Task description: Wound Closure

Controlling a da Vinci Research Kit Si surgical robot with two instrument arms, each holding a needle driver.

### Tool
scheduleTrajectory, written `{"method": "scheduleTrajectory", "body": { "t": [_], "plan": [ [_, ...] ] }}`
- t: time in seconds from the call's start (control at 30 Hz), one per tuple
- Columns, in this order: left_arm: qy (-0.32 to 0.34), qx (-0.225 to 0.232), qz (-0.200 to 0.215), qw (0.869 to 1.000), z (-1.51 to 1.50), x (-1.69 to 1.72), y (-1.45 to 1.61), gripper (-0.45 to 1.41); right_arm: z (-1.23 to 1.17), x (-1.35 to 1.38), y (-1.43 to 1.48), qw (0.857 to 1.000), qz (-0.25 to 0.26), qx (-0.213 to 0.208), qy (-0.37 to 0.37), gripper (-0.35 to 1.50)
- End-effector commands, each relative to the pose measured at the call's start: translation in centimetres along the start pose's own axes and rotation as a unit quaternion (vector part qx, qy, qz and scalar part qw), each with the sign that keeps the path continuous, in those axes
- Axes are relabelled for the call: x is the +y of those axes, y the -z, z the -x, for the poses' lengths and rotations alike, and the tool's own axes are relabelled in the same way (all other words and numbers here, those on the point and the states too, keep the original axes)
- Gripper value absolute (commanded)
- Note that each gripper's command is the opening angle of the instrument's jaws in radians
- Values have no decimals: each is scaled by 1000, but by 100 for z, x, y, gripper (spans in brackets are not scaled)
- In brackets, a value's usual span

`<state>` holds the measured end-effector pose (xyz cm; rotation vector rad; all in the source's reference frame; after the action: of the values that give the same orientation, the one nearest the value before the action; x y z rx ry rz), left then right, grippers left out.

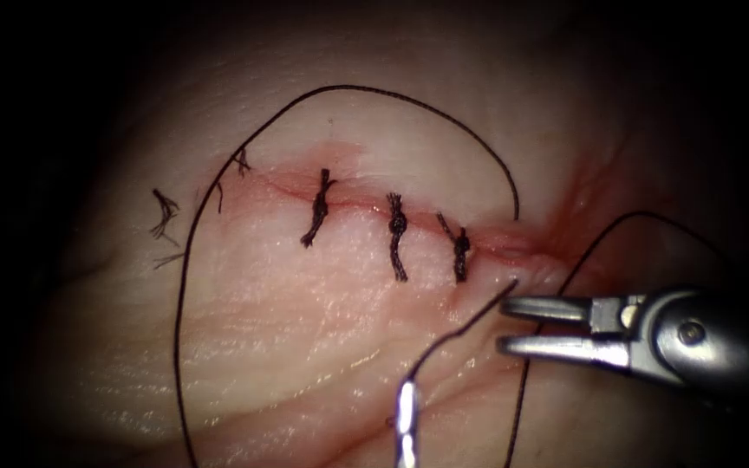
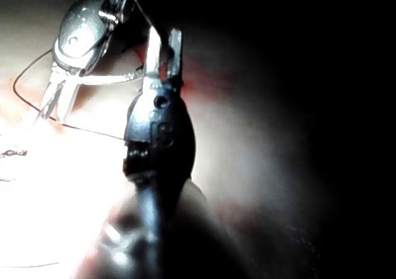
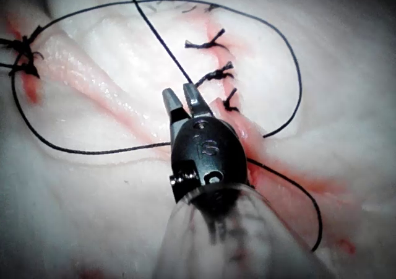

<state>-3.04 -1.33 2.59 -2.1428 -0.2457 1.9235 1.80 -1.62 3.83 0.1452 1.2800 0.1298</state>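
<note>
Right tool [image 1: 506,325] jaws wide apart, holding nothing. Left tool [image 1: 406,425] apparently grips needle [image 1: 461,328] near tail; tip at cut's [image 1: 513,247] right end. Needle stiff, slick: grasp mid-curve. Thread [image 1: 340,88] limp, looping over tissue [image 1: 288,347].

Tissue [image 1: 305,329] is looking moist and glossy. Right tool [image 1: 526,328] is showing polished metal. Thread [image 1: 179,303] is appearing dark, matt; stitch knots [image 1: 398,227] are looking rough and braided.

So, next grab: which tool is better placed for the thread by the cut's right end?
Right, likely: the right tool, open, is beside that thread below the cut; the left tool sits lower.
</note>
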Motion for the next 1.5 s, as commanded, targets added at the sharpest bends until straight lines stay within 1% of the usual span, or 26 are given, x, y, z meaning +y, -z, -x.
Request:
{"method": "scheduleTrajectory", "body": {
  "t": [0.03,0.07,0.1,0.13,0.17,0.23,0.27,0.33,0.5,0.57,0.6,0.63,0.67,0.7,0.73,0.77,0.83,0.87,0.93,0.97,1.07,1.2,1.33,1.43,1.5],
  "plan": [
    [-1,0,0,1000,5,2,-5,-45,1,5,-9,1000,6,-6,5,22],
    [-5,0,0,1000,5,4,-4,-45,1,5,-9,1000,12,-11,12,35],
    [-5,-1,0,1000,5,5,-4,-45,1,4,-9,1000,15,-14,13,42],
    [-6,-1,0,1000,5,7,-3,-45,1,4,-8,1000,18,-17,15,42],
    [-7,-1,0,1000,6,8,-2,-45,-1,3,-8,999,24,-23,21,51],
    [-8,-4,1,1000,8,9,-1,-45,-2,2,-8,999,27,-26,22,59],
    [-8,-5,2,1000,8,9,-1,-45,-3,2,-8,999,28,-26,27,59],
    [-8,-8,4,1000,9,9,-1,-45,-4,2,-8,999,29,-28,26,67],
    [-8,-8,3,1000,10,9,-3,-45,-2,4,-14,999,30,-31,32,66],
    [-8,-8,2,1000,9,9,-5,-45,2,4,-19,998,27,-35,35,56],
    [-8,-8,1,1000,8,10,-6,-45,9,3,-23,998,23,-43,40,29],
    [-7,-8,1,1000,6,9,-6,-45,12,2,-24,998,22,-44,42,9],
    [-7,-8,1,1000,6,9,-6,-45,12,2,-24,998,22,-44,42,9],
    [-7,-8,2,1000,5,8,-5,-45,16,2,-24,998,22,-46,44,-5],
    [-6,-8,2,1000,3,7,-5,-45,22,1,-24,998,20,-49,46,-25],
    [-4,-8,2,1000,2,5,-5,-45,25,0,-23,997,19,-53,48,-35],
    [-8,-7,2,1000,-2,1,-4,-45,32,-2,-20,997,17,-63,50,-35],
    [-11,-9,-2,1000,-4,-4,-2,-45,34,-6,-16,996,14,-75,51,-35],
    [-13,-12,-5,1000,-5,-5,-1,-45,33,-10,-15,996,16,-78,50,-35],
    [-15,-14,-12,1000,-3,-8,0,-45,30,-14,-13,996,15,-78,49,-35],
    [-34,-28,-39,998,7,-16,3,-45,9,-31,-13,997,6,-66,43,-35],
    [-54,-49,-81,994,31,-25,8,-45,-28,-56,-18,998,-4,-44,41,-35],
    [-67,-71,-112,989,54,-28,19,-45,-63,-79,-26,999,-12,-26,34,-35],
    [-74,-71,-136,985,62,-30,29,-45,-83,-94,-32,999,-19,-8,28,-35],
    [-92,-81,-155,980,63,-32,36,-45,-94,-102,-37,999,-23,4,27,-35]
  ]
}}
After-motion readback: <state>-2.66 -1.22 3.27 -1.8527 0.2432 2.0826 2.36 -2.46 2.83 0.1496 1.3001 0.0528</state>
